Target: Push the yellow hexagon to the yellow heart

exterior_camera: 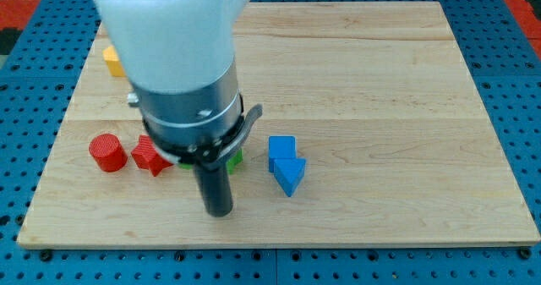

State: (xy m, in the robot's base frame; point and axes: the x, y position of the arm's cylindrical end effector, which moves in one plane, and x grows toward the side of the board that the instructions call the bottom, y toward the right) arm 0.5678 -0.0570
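Note:
One yellow block [112,61] shows at the view's upper left, half hidden behind my arm; I cannot make out its shape. No second yellow block shows; the arm's white and grey body covers much of the board's left centre. My tip [220,212] rests on the board near the view's bottom, far below and to the right of the yellow block. It stands just below a green block [233,159] that is mostly hidden by the arm.
A red cylinder [107,152] and a red star [150,157] lie left of my tip. A blue cube [281,147] and a blue block [290,176] touch each other to its right. The wooden board [380,82] sits on a blue pegboard.

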